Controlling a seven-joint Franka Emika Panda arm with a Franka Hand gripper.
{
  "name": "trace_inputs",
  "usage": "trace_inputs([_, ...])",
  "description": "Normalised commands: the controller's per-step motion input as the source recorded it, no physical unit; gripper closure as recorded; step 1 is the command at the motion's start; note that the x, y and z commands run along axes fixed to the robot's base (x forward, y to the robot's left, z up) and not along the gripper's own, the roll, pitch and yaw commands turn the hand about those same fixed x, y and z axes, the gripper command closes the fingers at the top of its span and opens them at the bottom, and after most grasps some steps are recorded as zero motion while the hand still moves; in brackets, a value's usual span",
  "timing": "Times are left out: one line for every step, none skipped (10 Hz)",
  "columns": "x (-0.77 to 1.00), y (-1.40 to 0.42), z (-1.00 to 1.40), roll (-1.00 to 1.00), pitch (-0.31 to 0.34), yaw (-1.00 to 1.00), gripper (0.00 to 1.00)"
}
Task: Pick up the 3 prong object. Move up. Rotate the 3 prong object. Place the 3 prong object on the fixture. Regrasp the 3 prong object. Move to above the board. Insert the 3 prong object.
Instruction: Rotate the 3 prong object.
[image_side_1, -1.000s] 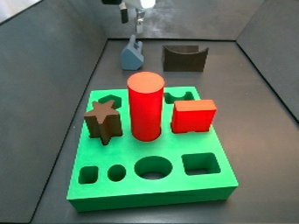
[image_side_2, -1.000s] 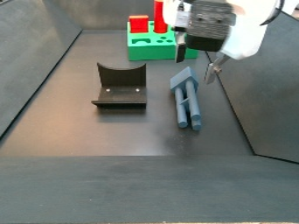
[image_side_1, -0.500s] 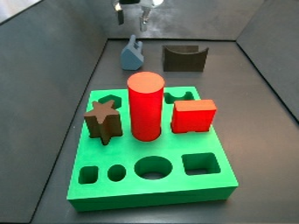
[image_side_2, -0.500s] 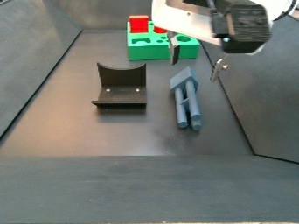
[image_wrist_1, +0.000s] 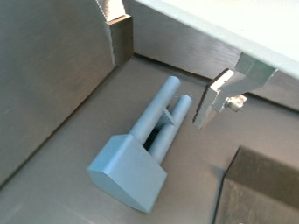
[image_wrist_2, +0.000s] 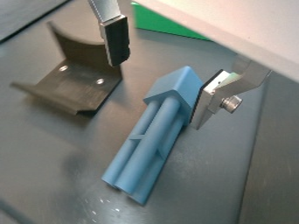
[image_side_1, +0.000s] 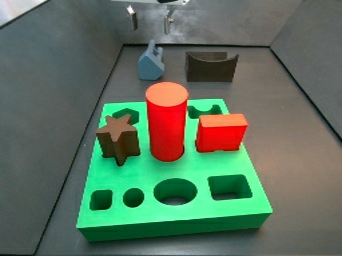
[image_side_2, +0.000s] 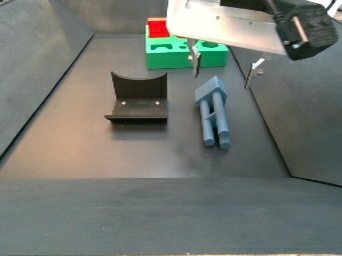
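The gripper (image_side_2: 225, 63) has kept its height over the last second and is now seen hanging above the slate-blue plastic 3 prong object (image_side_2: 214, 112), which is left lying flat on the dark surface (image_side_2: 80, 140) beside the dark notched fixture (image_side_2: 136, 97). In both wrist views the fingers (image_wrist_2: 114, 37) are spread wide on either side of the piece, nothing held between them (image_wrist_1: 166, 61). No grasp has been made yet, so the pick-up is judged still to come. The green board (image_side_1: 174, 160), carrying a red cylinder (image_side_1: 166, 120), stands well apart.
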Motion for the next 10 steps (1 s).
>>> trace_inputs([0.03,0.00,-0.02,0.01,-0.045,1.00,0.00])
trace_inputs([0.03,0.00,-0.02,0.01,-0.055,0.89,0.00])
trace_inputs([0.03,0.00,-0.02,0.01,-0.055,0.73,0.00])
trace_inputs([0.03,0.00,-0.02,0.01,-0.054,0.44,0.00])
trace_inputs([0.03,0.00,-0.03,0.01,-0.053,0.28,0.00])
trace_inputs([0.00,0.00,-1.00,0.00,0.000,0.00,0.00])
trace_inputs([0.00,0.00,-1.00,0.00,-0.003,-0.03,0.00])
trace_inputs([0.02,0.00,-1.00,0.00,-0.025,-0.04,0.00])
trace_inputs([0.02,0.00,-1.00,-0.01,-0.029,-0.03,0.00])
trace_inputs([0.03,0.01,-1.00,-0.02,-0.032,-0.02,0.00])
